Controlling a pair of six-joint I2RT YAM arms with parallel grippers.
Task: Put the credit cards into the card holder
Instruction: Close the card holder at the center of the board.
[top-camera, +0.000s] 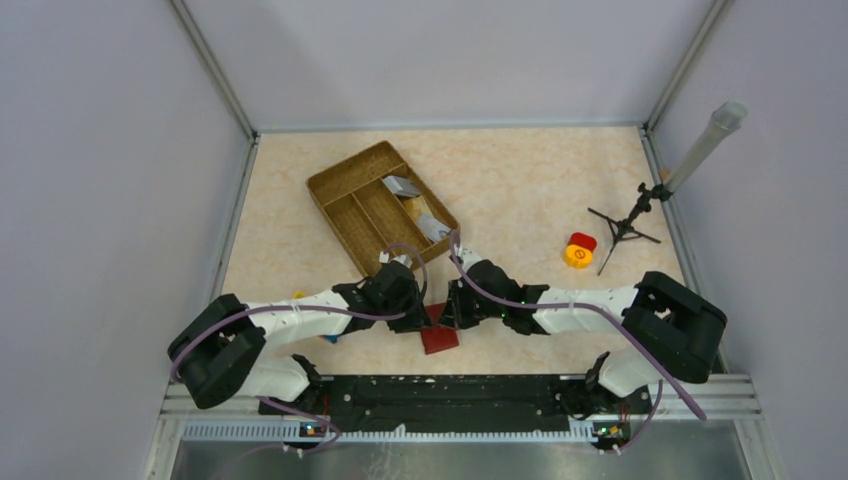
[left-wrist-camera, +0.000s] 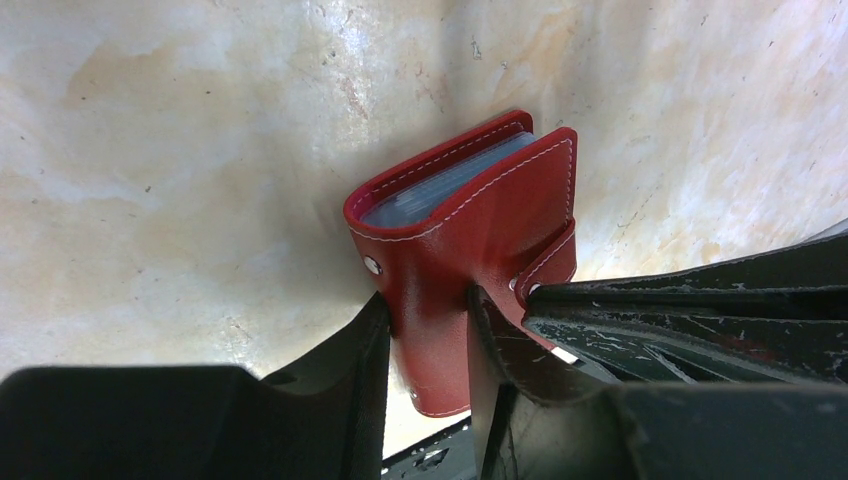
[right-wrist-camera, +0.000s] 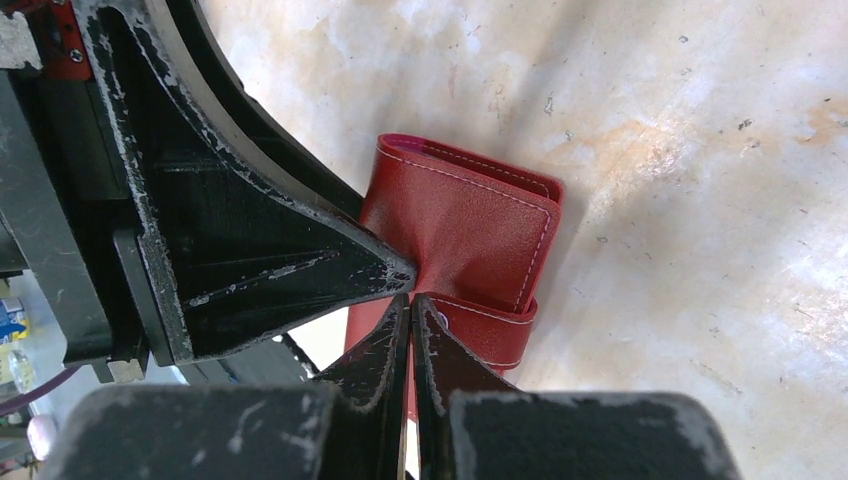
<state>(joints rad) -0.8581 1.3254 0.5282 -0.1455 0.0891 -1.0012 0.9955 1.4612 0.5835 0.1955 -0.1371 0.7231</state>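
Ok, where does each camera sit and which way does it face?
Top external: above and behind the arms, facing down at the table; both arms show, left claw and right claw on the card holder.
Left wrist: on the left arm, facing down along its fingers, which grip the holder.
Right wrist: on the right arm, facing down along its claw, shut on the holder.
Shared: every view shows the holder and both claws.

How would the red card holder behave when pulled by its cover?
Likely floppy: the card holder puckers where the left gripper pinches it. It would probably fan open, since clear sleeves show between its covers. Its glossy surface may slip.
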